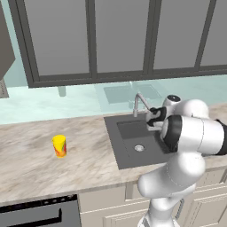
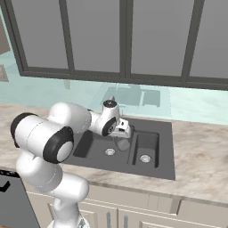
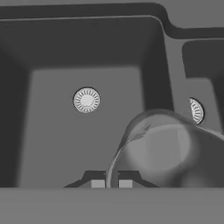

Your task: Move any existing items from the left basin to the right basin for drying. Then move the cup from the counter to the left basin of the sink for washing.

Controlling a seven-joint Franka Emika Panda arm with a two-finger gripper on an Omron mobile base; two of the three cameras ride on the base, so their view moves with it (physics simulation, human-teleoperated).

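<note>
My gripper (image 3: pixel 111 182) is shut on the rim of the small dark grey cylinder (image 3: pixel 162 148), one fingertip on each side of the wall. The cylinder (image 2: pixel 123 143) hangs under the hand (image 2: pixel 125 130), lifted above the sink (image 2: pixel 164 171), near the divider between the basins. Below it lies the wide left basin (image 3: pixel 57 131) with its silver drain (image 3: pixel 86 99). The narrower right basin (image 3: pixel 203 83) lies beyond the divider. The yellow cup (image 1: pixel 59 146) with red-orange patches stands upright on the beige counter (image 1: pixel 31 164), far left of the sink (image 1: pixel 113 146).
The curved silver faucet (image 1: pixel 138 102) rises behind the sink, close to the hand. Dark-framed upper cabinets run along the back wall. A dark oven front (image 1: pixel 40 213) sits below the counter at the left. My own arm (image 1: pixel 195 133) covers the sink's right part in the left base view.
</note>
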